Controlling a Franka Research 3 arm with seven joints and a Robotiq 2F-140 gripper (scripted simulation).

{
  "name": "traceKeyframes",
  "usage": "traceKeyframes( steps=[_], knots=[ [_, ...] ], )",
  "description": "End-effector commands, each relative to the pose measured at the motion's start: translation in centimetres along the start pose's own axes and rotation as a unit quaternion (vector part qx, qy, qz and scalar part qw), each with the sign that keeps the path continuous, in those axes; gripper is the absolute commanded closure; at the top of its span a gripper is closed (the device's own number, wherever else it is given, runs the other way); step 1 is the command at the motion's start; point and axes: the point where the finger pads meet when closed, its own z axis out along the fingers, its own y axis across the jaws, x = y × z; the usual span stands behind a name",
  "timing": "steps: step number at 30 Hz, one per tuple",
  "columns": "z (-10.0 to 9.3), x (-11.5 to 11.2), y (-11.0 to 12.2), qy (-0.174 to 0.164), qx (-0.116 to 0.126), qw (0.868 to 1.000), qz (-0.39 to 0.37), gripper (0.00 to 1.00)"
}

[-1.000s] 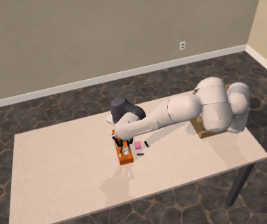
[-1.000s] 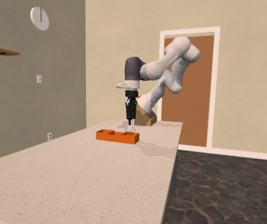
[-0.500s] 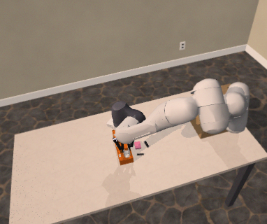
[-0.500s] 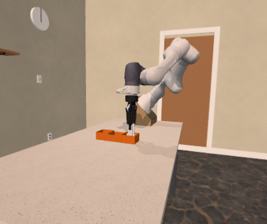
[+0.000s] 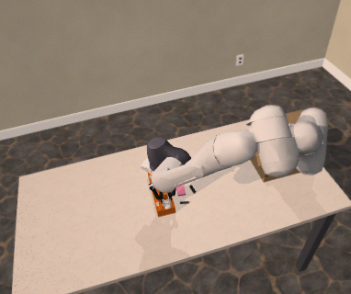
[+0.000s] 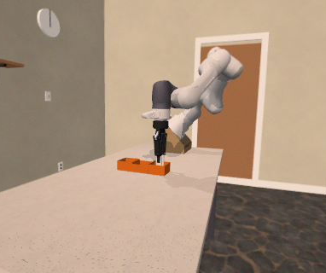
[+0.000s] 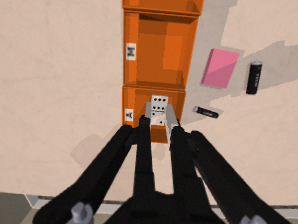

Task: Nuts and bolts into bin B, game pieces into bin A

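The gripper (image 5: 165,197) (image 6: 160,160) (image 7: 158,110) points down, its fingers closed on a white domino (image 5: 166,203) (image 7: 159,103) with black pips. The domino is over or partly within the end bin (image 5: 166,212) (image 6: 159,170) (image 7: 128,95), whose sideways label looks like an A; whether it touches the floor inside, I cannot tell. Next in the orange row comes the middle bin (image 6: 140,167) (image 7: 160,50), its letter unclear, then the third bin (image 6: 125,165) (image 7: 162,10), cut off in the wrist view. Beside the row, on the table (image 5: 81,220) (image 6: 109,213) (image 7: 60,50), lie a small black battery (image 5: 185,202) (image 7: 206,112), a pink block (image 5: 181,190) (image 7: 220,68) and a thicker black battery (image 5: 192,188) (image 7: 254,78).
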Motion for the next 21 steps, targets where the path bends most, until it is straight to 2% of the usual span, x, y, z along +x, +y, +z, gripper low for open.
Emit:
traceKeyframes(
  steps=[1, 12, 13, 21],
  knots=[
    [-0.03, -0.06, -0.46, 0.001, 0.005, 1.0, -0.003, 0.87],
    [-0.03, -0.16, -0.43, 0.001, 0.005, 1.0, -0.003, 0.87],
    [-0.03, -0.16, -0.43, 0.001, 0.005, 1.0, -0.003, 0.81],
    [-0.03, -0.16, -0.43, 0.001, 0.005, 1.0, -0.003, 0.81]
  ],
)
